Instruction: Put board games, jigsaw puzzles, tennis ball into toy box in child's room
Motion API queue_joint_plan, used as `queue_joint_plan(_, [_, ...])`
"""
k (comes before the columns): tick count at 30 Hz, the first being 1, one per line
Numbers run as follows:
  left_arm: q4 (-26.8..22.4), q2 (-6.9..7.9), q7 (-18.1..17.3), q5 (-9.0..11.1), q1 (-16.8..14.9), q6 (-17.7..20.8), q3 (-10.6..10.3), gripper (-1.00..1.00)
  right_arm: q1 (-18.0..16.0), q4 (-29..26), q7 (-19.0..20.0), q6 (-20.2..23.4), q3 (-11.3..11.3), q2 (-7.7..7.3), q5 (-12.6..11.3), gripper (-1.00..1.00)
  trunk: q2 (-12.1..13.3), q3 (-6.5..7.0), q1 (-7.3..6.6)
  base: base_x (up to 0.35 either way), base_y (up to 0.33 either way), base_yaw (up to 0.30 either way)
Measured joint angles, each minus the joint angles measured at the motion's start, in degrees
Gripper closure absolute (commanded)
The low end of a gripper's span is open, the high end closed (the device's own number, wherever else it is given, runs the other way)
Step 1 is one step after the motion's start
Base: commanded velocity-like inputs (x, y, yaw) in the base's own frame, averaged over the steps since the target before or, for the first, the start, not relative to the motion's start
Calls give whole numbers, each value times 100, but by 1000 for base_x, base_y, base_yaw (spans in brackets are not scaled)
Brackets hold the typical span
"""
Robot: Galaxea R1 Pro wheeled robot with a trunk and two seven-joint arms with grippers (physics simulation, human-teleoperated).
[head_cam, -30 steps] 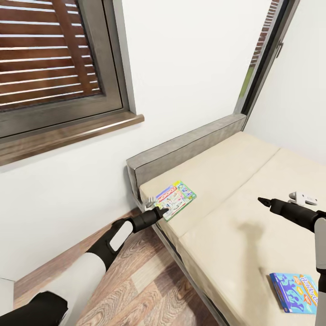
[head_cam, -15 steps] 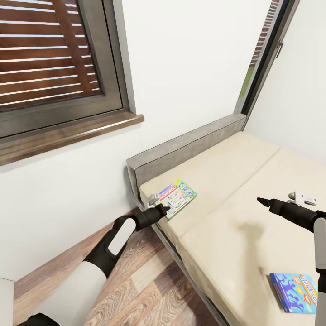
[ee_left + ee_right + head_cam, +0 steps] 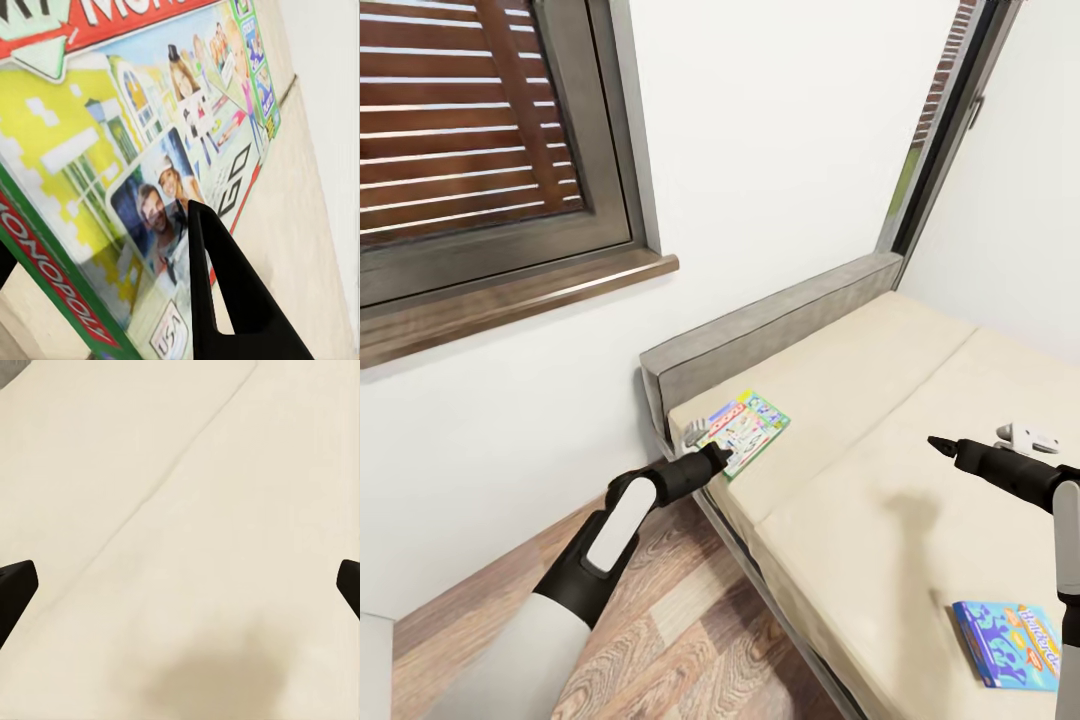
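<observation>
Nearest, at about 5 o'clock in the head view, a blue board game [image 3: 1008,644] lies flat on the beige mattress of the bed [image 3: 860,520], close to the mattress's near edge. The wood-plank floor [image 3: 660,640] fills the 7 o'clock corner, running alongside the bed's grey frame.

Further in, the right claw [image 3: 937,443] hangs over the middle of the mattress at roughly 3 o'clock, well apart from both games. Its wrist view looks down on bare mattress with the seam [image 3: 180,465] between the two sections, and the two dark fingertips [image 3: 15,589] sit at opposite edges of that picture, so the claw is spread wide and holds nothing. A small white-and-grey object [image 3: 1028,437] rests on the mattress just beyond that arm; I cannot tell what it is.

The left arm reaches from 7 o'clock to the bed's corner, its left claw [image 3: 698,437] at the near edge of the Monopoly board game [image 3: 747,430]. In the left wrist view one dark finger [image 3: 225,292] lies over the box lid [image 3: 150,150]; whether the claw is closed on it I cannot tell.

Behind the game stands the grey headboard [image 3: 760,335], then the white wall, with a slatted window [image 3: 470,130] at 10 o'clock and a tall window [image 3: 945,120] at 1 o'clock.
</observation>
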Motion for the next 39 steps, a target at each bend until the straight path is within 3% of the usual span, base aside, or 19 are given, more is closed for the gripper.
queue_joint_plan(6, [-369,-33,95,23,8,174,-18,100,-1,-4,4,0,-8,-5,0,-100,241,108,-132,-3,0,0])
queue_joint_plan(16, [-853,-57,330,86,7,355,-241,100,-1,-4,26,0,7,-3,-7,-100,642,289,-351,-1,0,-46])
queue_joint_plan(19, [-861,-52,452,214,3,403,-256,100,0,-5,32,0,16,0,-8,-100,762,347,-417,0,0,-144])
queue_joint_plan(22, [-877,-32,786,556,-1,458,-279,100,0,-6,39,0,28,5,-10,-100,883,406,-483,0,0,-180])
queue_joint_plan(25, [-903,-27,979,713,-2,471,-286,100,-1,-6,41,0,29,6,-9,-100,1003,467,-549,0,0,-198])
queue_joint_plan(30, [-1002,-42,1329,942,-6,493,-301,100,-6,-5,45,0,25,3,-8,-100,1203,567,-659,0,0,-133])
queue_joint_plan(33, [-960,-32,1385,951,-18,500,-287,100,-5,-5,53,0,14,2,-12,-100,1324,623,-725,0,0,-34])
queue_joint_plan(35, [-910,-17,1400,993,-22,503,-228,100,-6,-4,92,-1,9,1,-14,-100,1404,659,-769,0,0,-18])
queue_joint_plan(39, [-808,0,1424,1274,-22,500,26,100,-8,-5,352,-2,0,0,-15,-100,1565,732,-857,0,0,-21])
